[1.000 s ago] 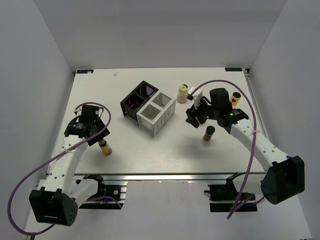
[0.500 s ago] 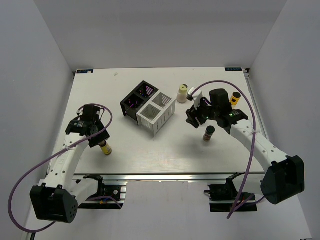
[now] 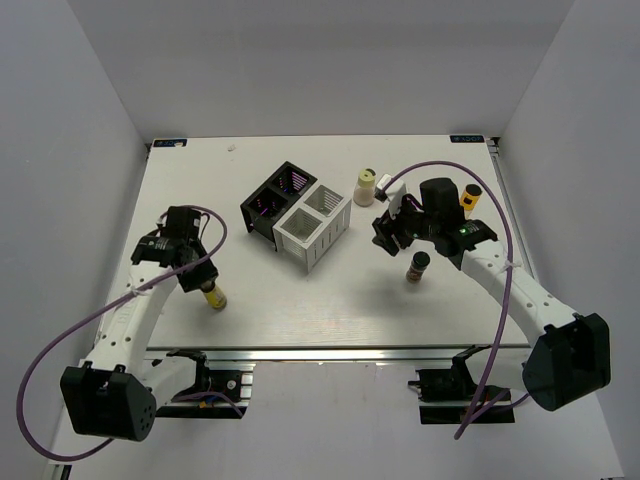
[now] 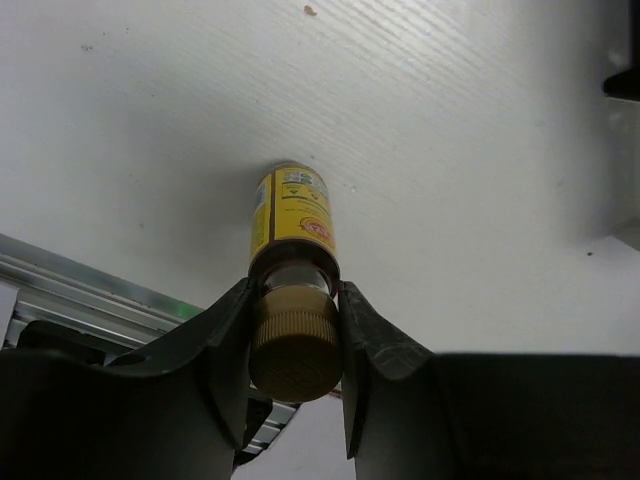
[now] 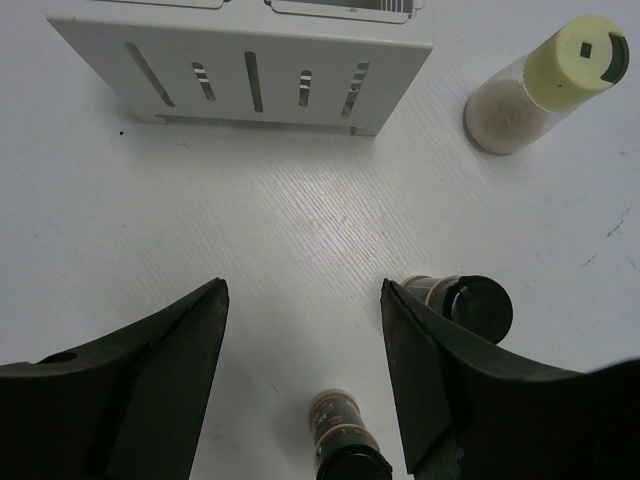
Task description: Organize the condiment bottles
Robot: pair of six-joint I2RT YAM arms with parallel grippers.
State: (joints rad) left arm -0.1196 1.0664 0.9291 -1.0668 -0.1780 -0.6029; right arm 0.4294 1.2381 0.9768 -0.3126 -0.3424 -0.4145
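My left gripper [image 4: 294, 322] is shut on the neck and tan cap of a yellow-labelled condiment bottle [image 4: 293, 215], which stands upright near the table's front left [image 3: 212, 296]. My right gripper [image 5: 305, 330] hangs open over the table right of the white box, nothing between its fingers. A dark bottle [image 5: 345, 440] stands below the gap, and another dark bottle [image 5: 470, 305] is just outside the right finger. The cream jar [image 5: 540, 85] stands further back [image 3: 365, 187]. A dark bottle [image 3: 418, 267] and a yellow bottle [image 3: 470, 197] also show from above.
A black compartment box [image 3: 278, 195] and a white compartment box [image 3: 315, 225] sit side by side in the table's middle. The white box's slotted wall [image 5: 240, 70] faces my right gripper. An aluminium rail [image 4: 80, 290] runs along the near edge.
The left gripper's fingers have closed onto the yellow-labelled bottle, and that arm has shifted slightly toward it. The right arm has not moved.
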